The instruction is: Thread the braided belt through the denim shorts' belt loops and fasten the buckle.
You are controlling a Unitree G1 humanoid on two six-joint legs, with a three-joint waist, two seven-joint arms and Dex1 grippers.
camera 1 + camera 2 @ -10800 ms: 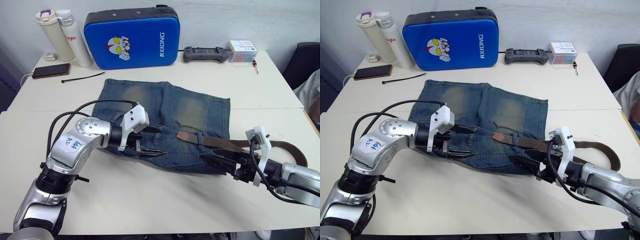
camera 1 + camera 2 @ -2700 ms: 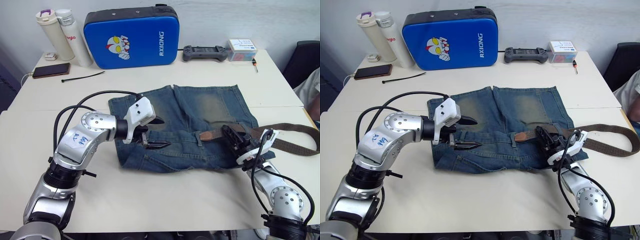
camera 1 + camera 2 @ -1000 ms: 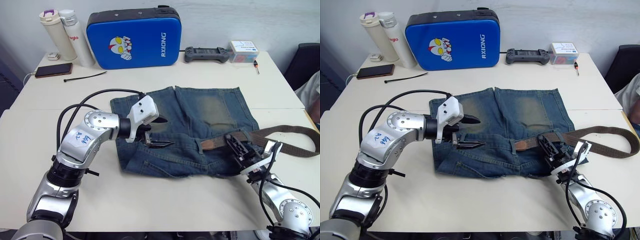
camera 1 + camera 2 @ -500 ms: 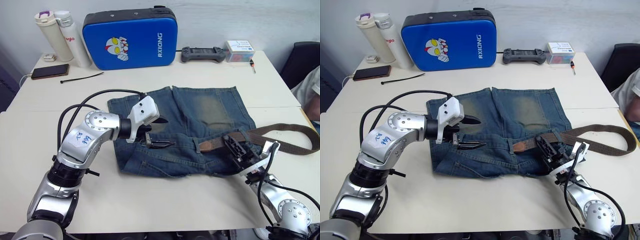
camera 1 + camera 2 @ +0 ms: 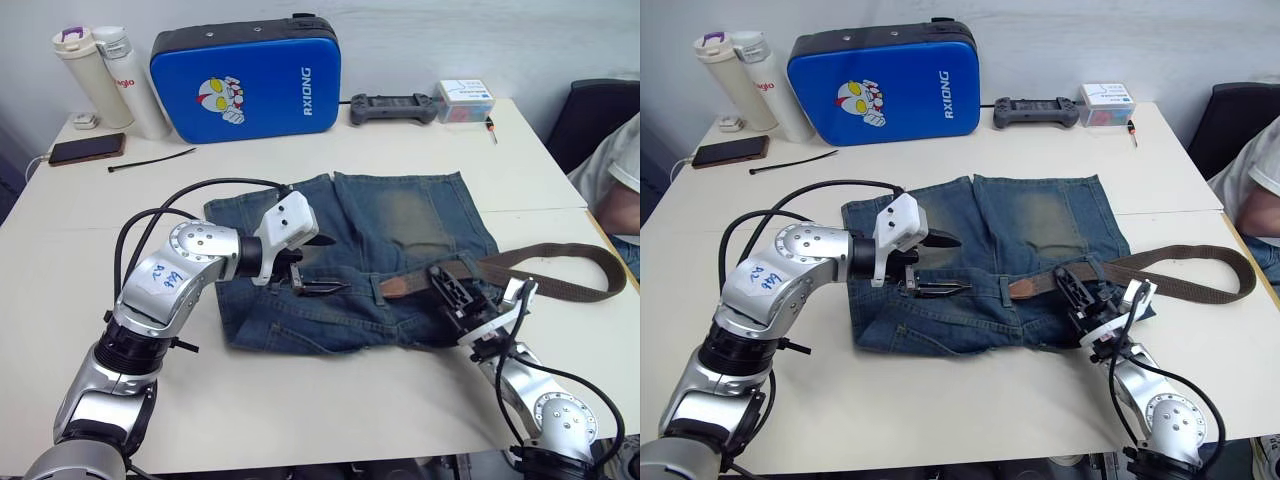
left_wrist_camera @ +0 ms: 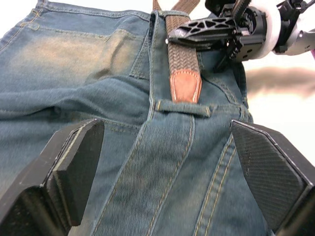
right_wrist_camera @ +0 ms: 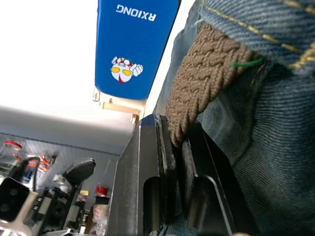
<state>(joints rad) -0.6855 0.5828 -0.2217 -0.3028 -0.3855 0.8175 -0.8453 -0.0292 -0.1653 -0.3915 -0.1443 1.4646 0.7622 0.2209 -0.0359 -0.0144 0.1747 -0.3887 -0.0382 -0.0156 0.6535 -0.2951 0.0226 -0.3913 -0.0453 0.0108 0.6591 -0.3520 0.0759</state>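
Observation:
The denim shorts (image 5: 400, 215) lie flat mid-table, waistband toward me. The braided belt (image 5: 560, 255) runs along the waistband from the right. Its tan tip (image 6: 185, 86) stops just short of a belt loop (image 6: 183, 107). My right gripper (image 5: 440, 280) is shut on the belt a little behind the tip, and the braid (image 7: 197, 93) sits between its fingers (image 7: 147, 172). My left gripper (image 5: 962, 266) hovers open over the waistband, left of the tip, holding nothing. The rest of the belt curves off to the right in a loop. The buckle is hidden.
A blue case (image 5: 245, 80), two bottles (image 5: 100, 70), a phone (image 5: 85, 150) and a black cable tie (image 5: 150, 160) sit at the back left. A controller (image 5: 392, 108) and a small box (image 5: 462, 100) are at the back right. A person (image 5: 615, 190) sits by the right edge.
Since the oldest frames the shorts have been turned and my right gripper now holds the belt from the near side. My left gripper has moved a little too, and the view has shifted.

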